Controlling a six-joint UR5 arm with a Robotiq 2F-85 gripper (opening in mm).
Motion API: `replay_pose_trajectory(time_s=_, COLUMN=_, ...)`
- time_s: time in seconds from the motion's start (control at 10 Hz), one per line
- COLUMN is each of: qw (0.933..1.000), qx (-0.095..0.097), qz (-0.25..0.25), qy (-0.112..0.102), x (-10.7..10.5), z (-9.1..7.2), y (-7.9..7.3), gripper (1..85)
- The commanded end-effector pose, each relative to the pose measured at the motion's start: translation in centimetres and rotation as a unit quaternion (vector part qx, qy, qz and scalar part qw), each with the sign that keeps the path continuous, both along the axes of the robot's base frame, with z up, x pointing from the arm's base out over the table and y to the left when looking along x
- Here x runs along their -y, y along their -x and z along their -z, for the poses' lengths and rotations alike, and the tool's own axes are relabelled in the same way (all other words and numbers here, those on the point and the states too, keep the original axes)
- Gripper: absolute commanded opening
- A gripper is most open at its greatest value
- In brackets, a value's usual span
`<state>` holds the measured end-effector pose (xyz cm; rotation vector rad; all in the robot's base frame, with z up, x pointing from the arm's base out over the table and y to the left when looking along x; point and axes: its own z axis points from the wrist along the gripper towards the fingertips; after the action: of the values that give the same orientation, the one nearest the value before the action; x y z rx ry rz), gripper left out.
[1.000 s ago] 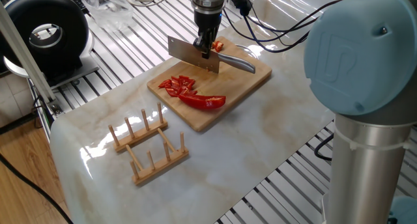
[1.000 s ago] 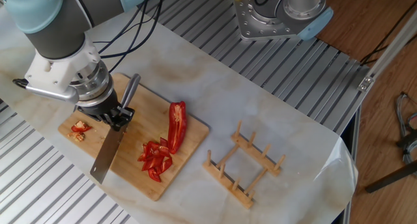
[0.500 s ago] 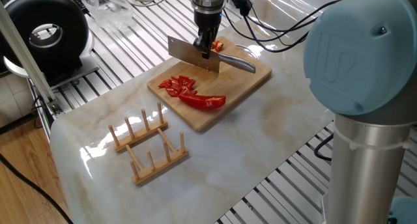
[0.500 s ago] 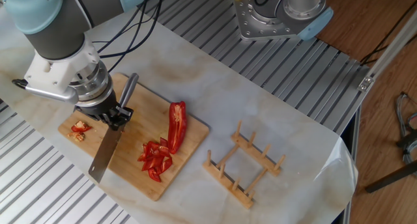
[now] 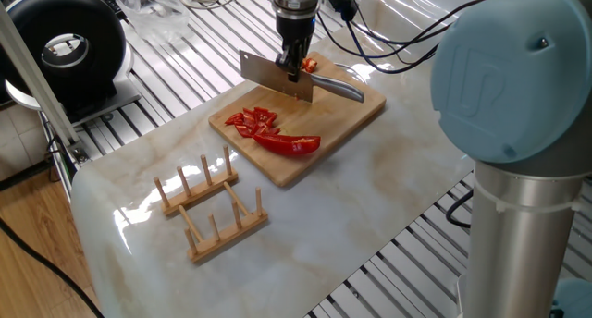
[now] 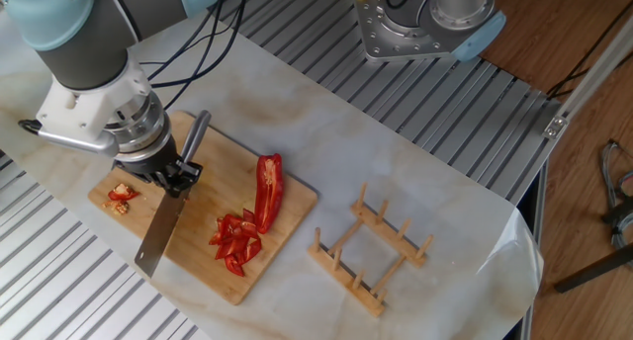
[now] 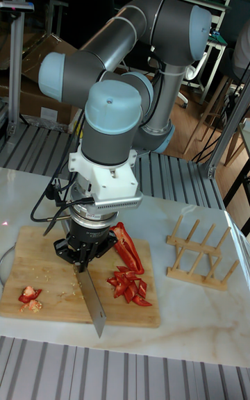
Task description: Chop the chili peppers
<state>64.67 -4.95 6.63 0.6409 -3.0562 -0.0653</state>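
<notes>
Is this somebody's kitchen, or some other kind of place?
Probably a robotics lab, not a kitchen: the cutting board sits on a slatted metal bench strewn with cables, and boxes stand behind.

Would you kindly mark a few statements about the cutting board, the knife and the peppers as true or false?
1. The hand is shut on the knife. True.
2. The long pepper half is already cut into small bits. False: it lies whole on the cutting board, beside the pile of cut red bits.
3. The wooden rack stands on the cutting board. False: it stands on the table, apart from the board.
4. A few scraps lie near the board's other end, away from the red pile. True.
</notes>
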Motion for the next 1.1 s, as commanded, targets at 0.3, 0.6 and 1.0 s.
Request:
replay_pose_trajectory(time_s=0.3, qw=1.0000, qx=0.004, qz=-0.004, qy=0.001, x=0.4, z=-0.2, y=0.0, gripper=1.3)
replay_pose_trajectory(time_s=0.6, qw=0.9999, qx=0.003, qz=-0.004, qy=0.009, x=0.5, z=-0.3, y=-0.1, gripper=1.3)
replay_pose_trajectory(time_s=1.0, qw=0.9999, qx=0.005, qz=-0.010, qy=0.009, x=1.2, z=0.0, y=0.1, gripper=1.3)
